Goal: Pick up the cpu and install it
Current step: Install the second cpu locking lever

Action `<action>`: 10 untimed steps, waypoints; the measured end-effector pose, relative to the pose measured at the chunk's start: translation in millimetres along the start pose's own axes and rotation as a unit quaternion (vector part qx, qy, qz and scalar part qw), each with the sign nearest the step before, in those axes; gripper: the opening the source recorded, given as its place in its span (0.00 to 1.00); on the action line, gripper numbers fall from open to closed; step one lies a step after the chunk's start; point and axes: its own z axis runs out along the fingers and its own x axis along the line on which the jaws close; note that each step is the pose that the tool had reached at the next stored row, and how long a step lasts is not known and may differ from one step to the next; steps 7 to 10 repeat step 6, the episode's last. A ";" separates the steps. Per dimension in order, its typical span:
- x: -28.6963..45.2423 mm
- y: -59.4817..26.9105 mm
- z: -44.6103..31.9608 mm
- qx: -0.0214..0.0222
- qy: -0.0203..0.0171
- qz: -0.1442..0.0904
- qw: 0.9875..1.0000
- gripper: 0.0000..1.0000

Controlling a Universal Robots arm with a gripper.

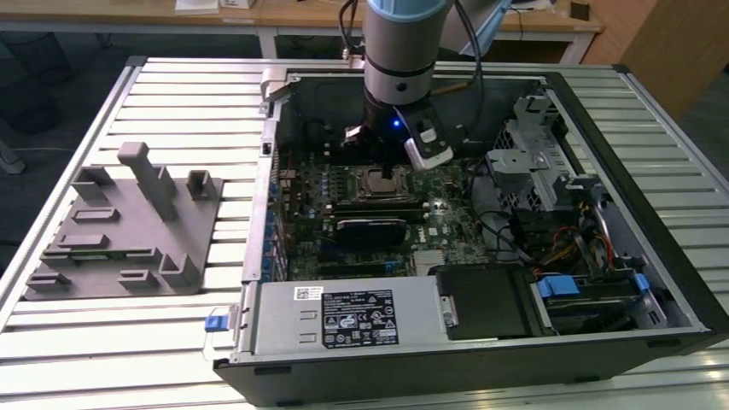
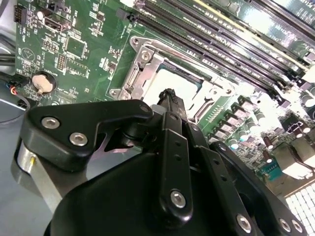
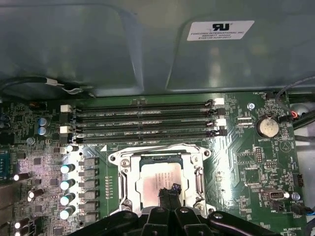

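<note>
While the pincer, clenched, touches the chip seated in its socket, install step looks underway; release needs straight lift.

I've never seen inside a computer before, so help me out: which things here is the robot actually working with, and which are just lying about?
In the job:
- cpu, lying in its socket frame on the motherboard
- gripper, fingertips right over the cpu

Just about:
- grey plastic tray beside the case
- coin battery
- memory slots
- power supply
</note>
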 end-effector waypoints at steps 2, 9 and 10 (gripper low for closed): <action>0.0 0.0 0.0 0.000 0.000 0.000 1.000 0.11; -0.1 0.0 0.2 0.000 0.000 0.000 1.000 0.11; -0.1 0.0 0.2 0.000 0.000 0.000 1.000 0.11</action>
